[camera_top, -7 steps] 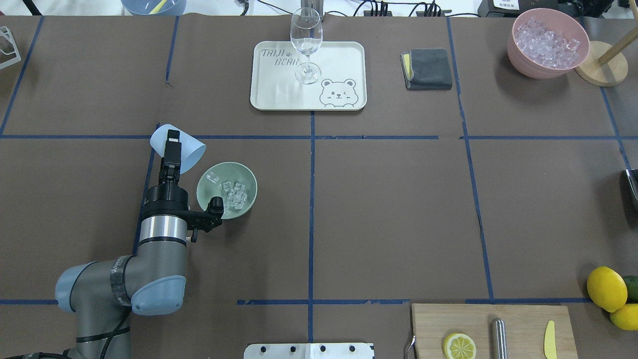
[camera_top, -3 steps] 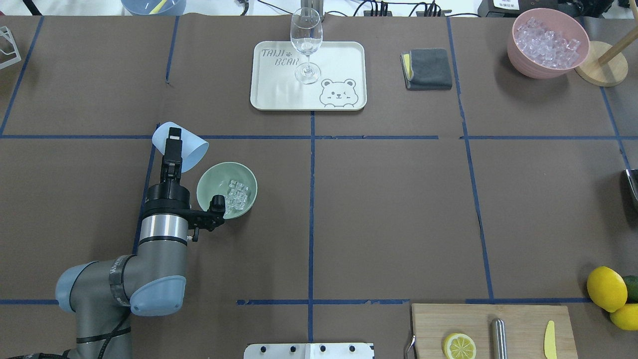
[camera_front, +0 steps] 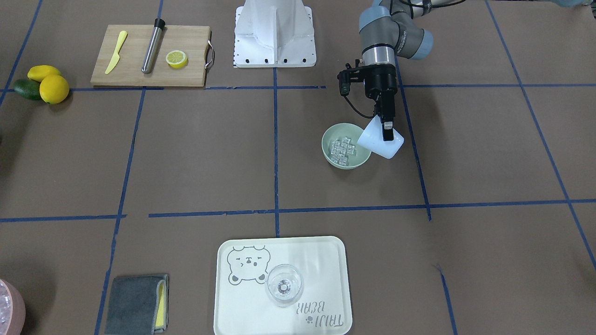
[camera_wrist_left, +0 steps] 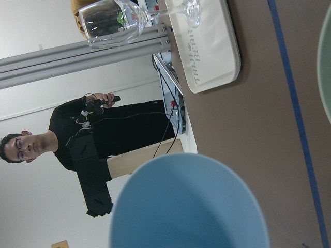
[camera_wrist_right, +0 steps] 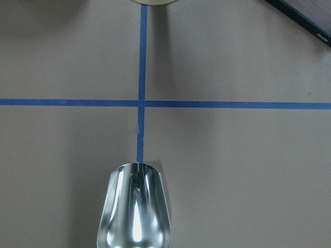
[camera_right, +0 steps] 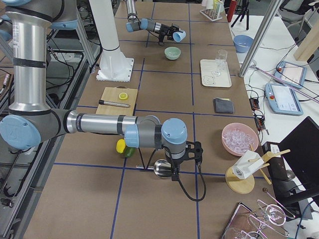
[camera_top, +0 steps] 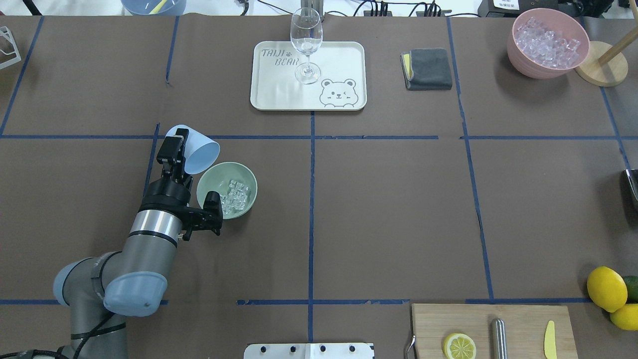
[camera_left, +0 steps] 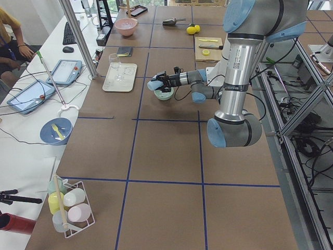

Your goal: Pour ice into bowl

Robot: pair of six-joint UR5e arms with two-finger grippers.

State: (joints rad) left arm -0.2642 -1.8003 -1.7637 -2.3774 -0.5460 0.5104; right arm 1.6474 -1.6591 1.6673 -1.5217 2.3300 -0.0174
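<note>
The sage-green bowl [camera_top: 250, 186] [camera_front: 359, 161] sits left of the table's middle, with a pile of clear ice cubes [camera_top: 234, 195] [camera_front: 342, 147] inside. My left gripper [camera_top: 179, 144] [camera_front: 386, 132] is shut on a pale blue cup [camera_top: 200, 152] [camera_front: 378, 142], held tipped on its side with its mouth at the bowl's far-left rim. The cup's inside [camera_wrist_left: 191, 206] looks empty in the left wrist view. A metal scoop [camera_wrist_right: 134, 206] juts out under my right wrist; that gripper [camera_right: 172, 167] is open, well above the table's right end.
A cream tray [camera_top: 279, 97] with a wine glass [camera_top: 305, 45] stands at the back middle. A grey cloth [camera_top: 427, 68] and a pink bowl of ice [camera_top: 548, 42] are back right. A cutting board [camera_top: 493, 324] with a lemon slice [camera_top: 459, 345] is front right.
My left arm swung a little to the right, carrying the blue cup closer to the bowl's rim. A loose cube in the bowl has joined the pile.
</note>
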